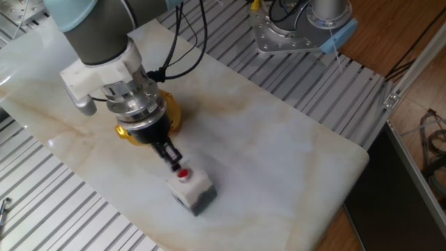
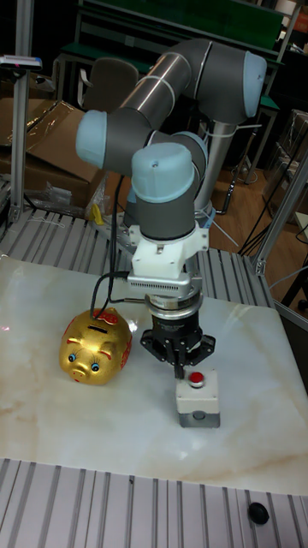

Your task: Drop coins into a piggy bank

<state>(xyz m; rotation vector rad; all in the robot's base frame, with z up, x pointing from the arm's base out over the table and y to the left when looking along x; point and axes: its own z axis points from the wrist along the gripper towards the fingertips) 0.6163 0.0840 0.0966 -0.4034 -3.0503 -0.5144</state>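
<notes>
The gold piggy bank (image 2: pixel 96 344) stands on the marble table (image 2: pixel 51 428), left of my gripper; in the fixed view the piggy bank (image 1: pixel 169 111) is mostly hidden behind my wrist. My gripper (image 1: pixel 173 161) points down with its dark fingers pressed together and nothing visible between them. Its tip hangs just beside the red button (image 1: pixel 182 174) of a small white box (image 1: pixel 190 190). In the tall view the gripper (image 2: pixel 179 369) sits at the box's left rear corner, right of the pig. No coins are in view.
The white button box (image 2: pixel 198 405) sits near the front of the marble slab (image 1: pixel 279 146). Ribbed metal rails (image 1: pixel 63 209) surround the slab. My own arm's base (image 1: pixel 296 28) stands at the back. A small black knob (image 2: pixel 256 512) lies on the front rail.
</notes>
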